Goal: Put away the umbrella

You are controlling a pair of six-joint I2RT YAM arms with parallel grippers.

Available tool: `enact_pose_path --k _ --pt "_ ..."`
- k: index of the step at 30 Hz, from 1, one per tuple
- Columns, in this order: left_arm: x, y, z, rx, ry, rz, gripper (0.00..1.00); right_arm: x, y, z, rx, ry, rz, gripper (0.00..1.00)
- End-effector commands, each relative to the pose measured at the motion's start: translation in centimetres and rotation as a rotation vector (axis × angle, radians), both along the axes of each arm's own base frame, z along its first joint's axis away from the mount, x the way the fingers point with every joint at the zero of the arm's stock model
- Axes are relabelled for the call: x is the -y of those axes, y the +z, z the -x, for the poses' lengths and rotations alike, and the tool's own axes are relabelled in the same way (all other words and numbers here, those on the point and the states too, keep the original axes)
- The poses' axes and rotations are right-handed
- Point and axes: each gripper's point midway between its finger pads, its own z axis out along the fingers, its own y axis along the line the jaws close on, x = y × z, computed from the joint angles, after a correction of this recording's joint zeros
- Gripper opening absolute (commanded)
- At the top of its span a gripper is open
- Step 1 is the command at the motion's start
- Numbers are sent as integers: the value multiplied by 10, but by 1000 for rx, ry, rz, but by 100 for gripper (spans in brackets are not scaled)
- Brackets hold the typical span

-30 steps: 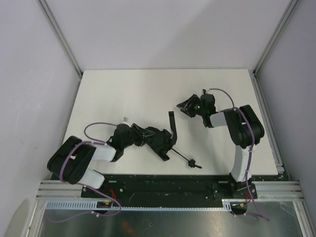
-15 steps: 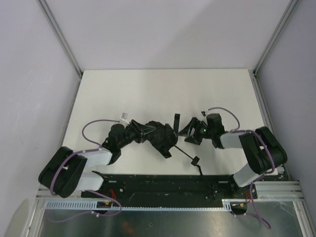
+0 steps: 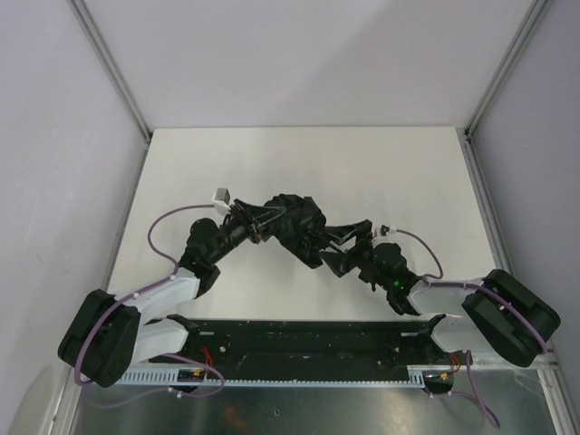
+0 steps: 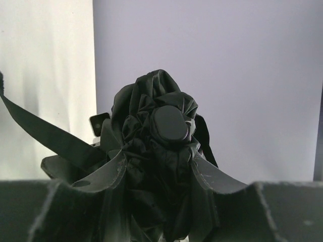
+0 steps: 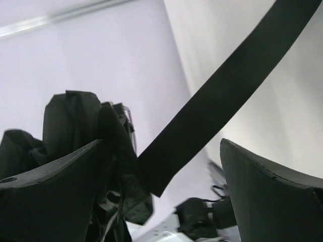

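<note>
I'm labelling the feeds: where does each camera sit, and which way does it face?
Top external: above, behind the robot, looking down on the table; left arm and right arm show, meeting at the umbrella.
Left wrist: on the left arm, looking along the left gripper, shut on the umbrella.
Right wrist: on the right arm, looking through the open right gripper at the strap.
All share the umbrella.

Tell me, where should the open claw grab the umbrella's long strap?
Probably the strap, low down near its free end: it slants through the gap of the open right gripper. Closing from right there should catch it. It's a thin, soft band, so it would likely fold when pinched. The left gripper holds the bunched umbrella.
</note>
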Motion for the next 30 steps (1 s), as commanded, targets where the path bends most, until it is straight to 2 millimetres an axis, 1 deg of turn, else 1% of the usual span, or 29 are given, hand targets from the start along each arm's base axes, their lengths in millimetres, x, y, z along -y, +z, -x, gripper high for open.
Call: enact_pose_path --k 1,5,8,9,10,14,16,17,18,19,21,23,26,28,30 --pt "-3 64 -3 128 11 125 0 5 28 -13 -125 -152 -258 99" --pt "-3 72 -3 146 12 132 0 8 41 -11 -134 -164 -317 99" --pt "-4 72 -3 149 16 132 0 8 54 -10 -123 -179 -326 98" --pt "-4 71 -3 145 17 133 0 9 60 -11 -112 -190 -334 95" --pt "-4 70 -3 139 15 133 0 9 64 -13 -110 -200 -344 90" --pt "-2 67 0 123 -2 136 0 8 80 -27 -93 -207 -367 54" --pt "-2 67 3 123 -18 139 0 10 86 -38 -54 -206 -366 32" --pt "-1 68 6 127 -30 139 0 11 85 -43 -38 -202 -350 19" --pt "0 69 10 133 -46 137 0 13 84 -50 -19 -194 -330 9" --pt "1 69 13 138 -61 135 0 15 81 -56 4 -185 -301 5" --pt "3 70 22 159 -90 126 0 18 77 -72 52 -153 -225 1" --pt "6 69 30 184 -120 106 0 12 79 -88 123 -89 -152 0" --pt "10 57 38 194 -162 71 0 -18 74 -106 210 81 -57 0" --pt "10 49 41 202 -165 49 0 -35 78 -113 286 170 -60 0" --pt "8 39 40 190 -152 32 0 -46 82 -117 347 247 -83 0"
